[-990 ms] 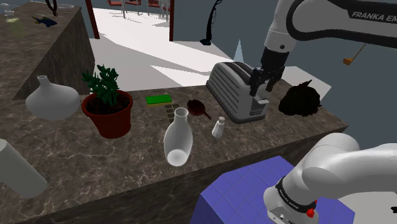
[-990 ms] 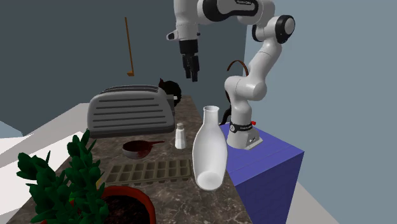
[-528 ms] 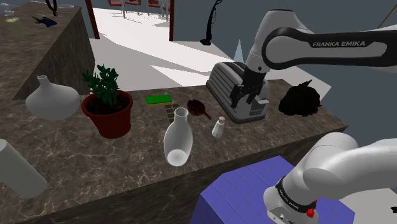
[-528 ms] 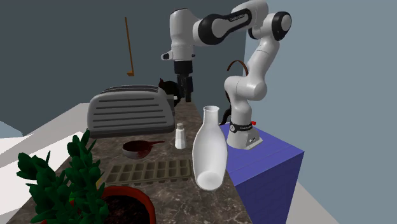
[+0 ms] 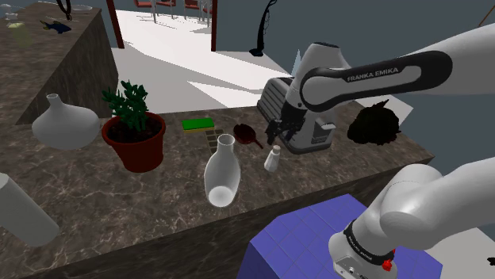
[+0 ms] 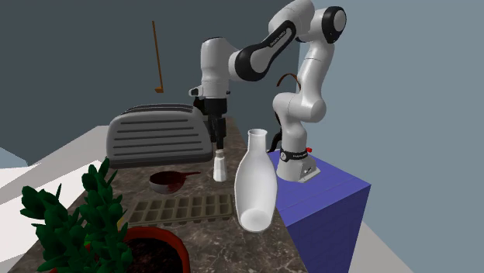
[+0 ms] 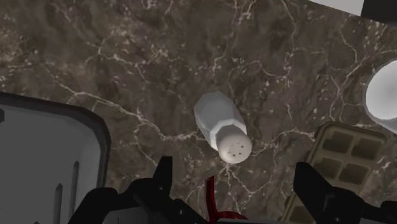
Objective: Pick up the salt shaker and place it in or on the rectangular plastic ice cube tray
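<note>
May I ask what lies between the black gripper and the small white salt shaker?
Nothing: the wrist view shows the open black gripper above the small white salt shaker, the gap between them clear.

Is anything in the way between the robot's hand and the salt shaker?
No, nothing visible. The open gripper hangs just above the salt shaker, with bare counter around it. The toaster stands off to one side.

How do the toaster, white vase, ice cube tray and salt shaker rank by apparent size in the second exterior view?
1. the toaster, largest.
2. the white vase and the ice cube tray: one tall, one long and flat, too close in area to rank.
3. the salt shaker, clearly smallest.
</note>
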Controlling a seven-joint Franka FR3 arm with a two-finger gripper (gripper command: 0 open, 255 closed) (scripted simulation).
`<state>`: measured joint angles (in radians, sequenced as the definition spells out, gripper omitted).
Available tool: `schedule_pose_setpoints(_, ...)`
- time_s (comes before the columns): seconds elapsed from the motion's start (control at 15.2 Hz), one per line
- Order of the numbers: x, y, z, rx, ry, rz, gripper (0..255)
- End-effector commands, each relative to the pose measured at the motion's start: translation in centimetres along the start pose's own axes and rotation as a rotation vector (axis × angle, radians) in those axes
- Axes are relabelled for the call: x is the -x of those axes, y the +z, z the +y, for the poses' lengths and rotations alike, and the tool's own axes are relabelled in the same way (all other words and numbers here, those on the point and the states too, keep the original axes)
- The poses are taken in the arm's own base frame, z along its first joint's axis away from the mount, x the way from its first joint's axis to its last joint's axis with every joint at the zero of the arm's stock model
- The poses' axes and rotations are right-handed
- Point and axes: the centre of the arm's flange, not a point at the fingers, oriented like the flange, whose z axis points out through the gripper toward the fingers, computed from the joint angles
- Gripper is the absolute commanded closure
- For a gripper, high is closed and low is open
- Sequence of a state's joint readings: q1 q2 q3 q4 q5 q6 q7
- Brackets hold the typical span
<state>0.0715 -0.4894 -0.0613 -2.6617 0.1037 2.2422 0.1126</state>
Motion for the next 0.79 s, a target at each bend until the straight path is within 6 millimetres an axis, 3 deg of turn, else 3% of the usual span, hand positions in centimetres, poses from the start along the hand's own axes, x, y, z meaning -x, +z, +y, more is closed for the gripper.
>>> schedule_pose_setpoints(0.0,-0.2,1.1,0.0,-0.003,0.000,0.005,0)
schedule_pose_setpoints(0.33,-0.2,4.1,0.0,-0.003,0.000,0.005,0)
schedule_pose_setpoints(0.73,-0.2,4.1,0.0,-0.003,0.000,0.005,0)
